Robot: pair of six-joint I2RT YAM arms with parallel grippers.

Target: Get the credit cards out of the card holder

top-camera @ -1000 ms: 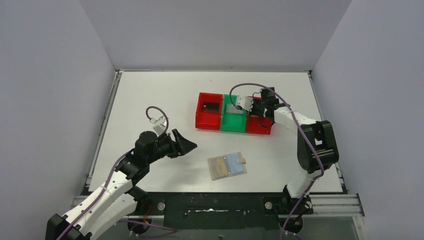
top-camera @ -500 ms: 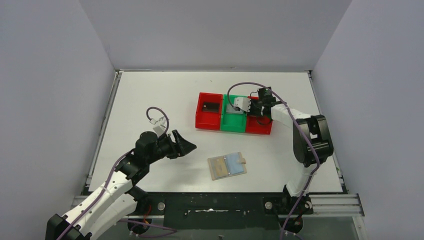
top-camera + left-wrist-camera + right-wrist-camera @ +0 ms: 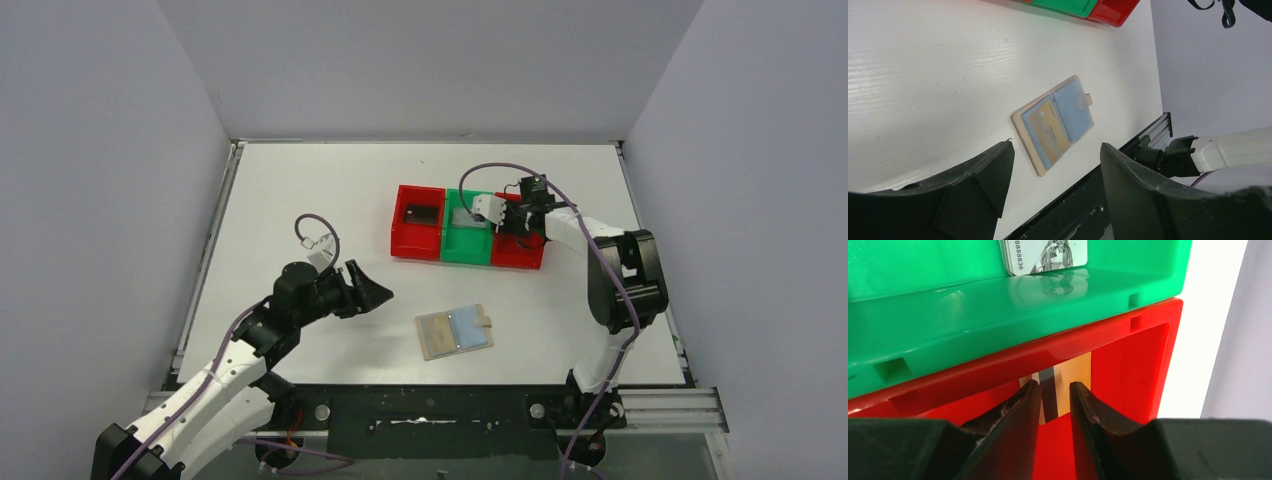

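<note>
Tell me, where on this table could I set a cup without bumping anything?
Widest bare patch: back left of the white table, between far wall and left gripper. A narrower strip runs between the red and green plastic trays and the open tan wallet. Crowded: the trays, where the right gripper dips in.

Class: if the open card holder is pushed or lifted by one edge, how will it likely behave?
The card holder lies flat and thin, so it probably slides rather than tips. Its middle fold suggests it would flop shut if lifted by one panel. It looks light.
</note>
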